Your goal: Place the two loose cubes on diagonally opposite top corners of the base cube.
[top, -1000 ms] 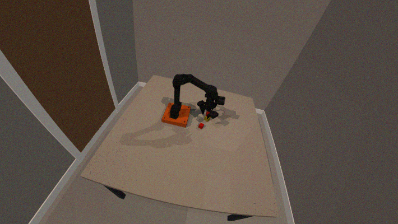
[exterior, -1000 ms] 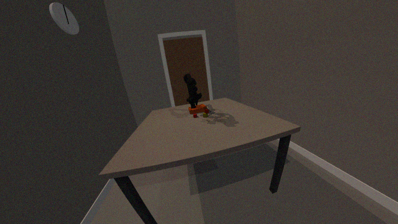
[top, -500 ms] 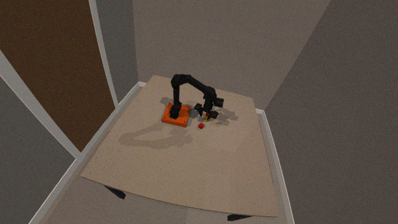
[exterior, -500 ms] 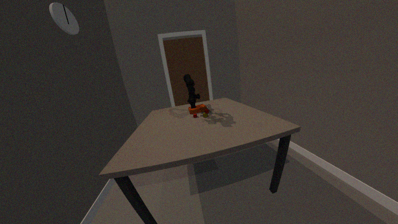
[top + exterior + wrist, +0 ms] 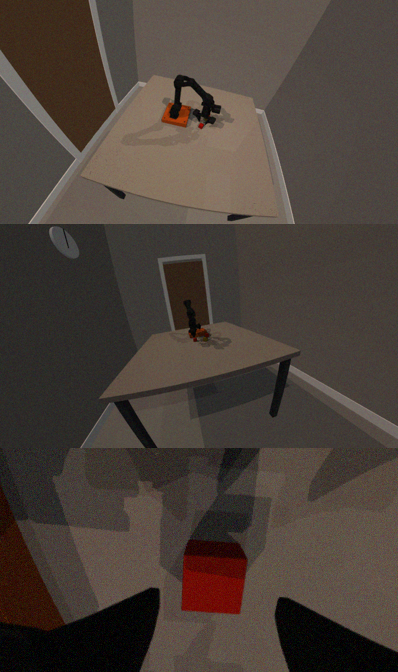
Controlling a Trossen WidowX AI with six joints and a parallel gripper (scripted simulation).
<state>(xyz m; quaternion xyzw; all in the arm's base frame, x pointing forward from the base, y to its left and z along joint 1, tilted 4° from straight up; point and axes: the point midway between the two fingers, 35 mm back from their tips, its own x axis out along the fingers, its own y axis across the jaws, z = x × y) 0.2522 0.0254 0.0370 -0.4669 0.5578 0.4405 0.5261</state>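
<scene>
A loose red cube sits on the table near the yellow base cube, which the arm mostly hides in the top view. The other red cube shows above and slightly right of the yellow cube in the exterior view, seemingly resting on it; its exact seating is too small to tell. My gripper is open and points down over the loose red cube. In the wrist view this cube appears between the two fingertips, with a gap on either side.
The orange mounting plate of the arm is close beside the cubes, and its edge shows at the left of the wrist view. The wooden table extends around them. Arm shadows fall across the work area.
</scene>
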